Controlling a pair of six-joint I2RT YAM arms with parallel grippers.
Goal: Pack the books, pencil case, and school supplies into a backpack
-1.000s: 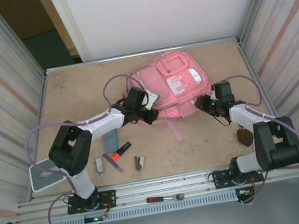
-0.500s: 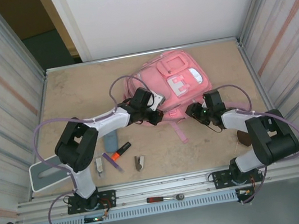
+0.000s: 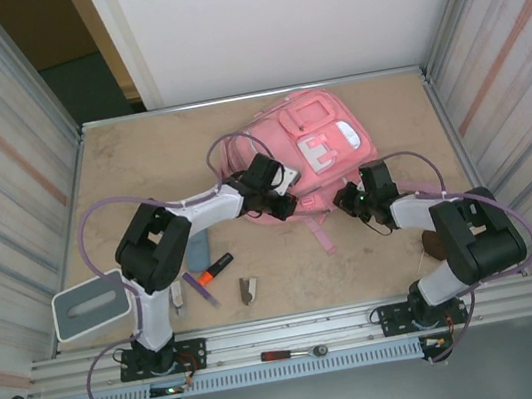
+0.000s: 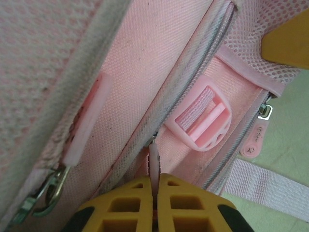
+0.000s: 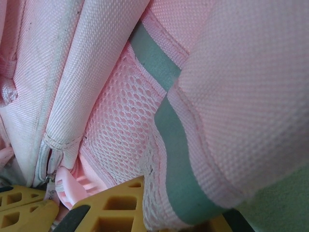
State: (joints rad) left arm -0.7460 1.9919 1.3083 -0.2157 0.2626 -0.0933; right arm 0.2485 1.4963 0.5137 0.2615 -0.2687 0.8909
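Note:
The pink backpack (image 3: pixel 310 144) lies flat at the middle back of the table. My left gripper (image 3: pixel 281 200) is at its near edge, shut on a pale pink zipper pull (image 4: pixel 154 162) between the yellow fingers (image 4: pixel 190 203). My right gripper (image 3: pixel 351 201) is at the near right corner, shut on the edge of the mesh side pocket (image 5: pixel 161 193). The slate-blue pencil case (image 3: pixel 196 250) lies partly under the left arm. Near it lie an orange-and-black highlighter (image 3: pixel 215 267), a purple pen (image 3: pixel 199 289), a silvery piece (image 3: pixel 175 297) and a small clip (image 3: pixel 248 289). The books are out of view.
A grey flat tray (image 3: pixel 88 305) sits at the near left. A dark brown thing (image 3: pixel 436 244) lies by the right arm. A red-handled tool (image 3: pixel 295 353) rests on the front rail. Corrugated walls close in both sides.
The right gripper has moved left to the backpack's corner and shut on the mesh. The left gripper has slid rightwards along the near edge, still holding the zipper pull.

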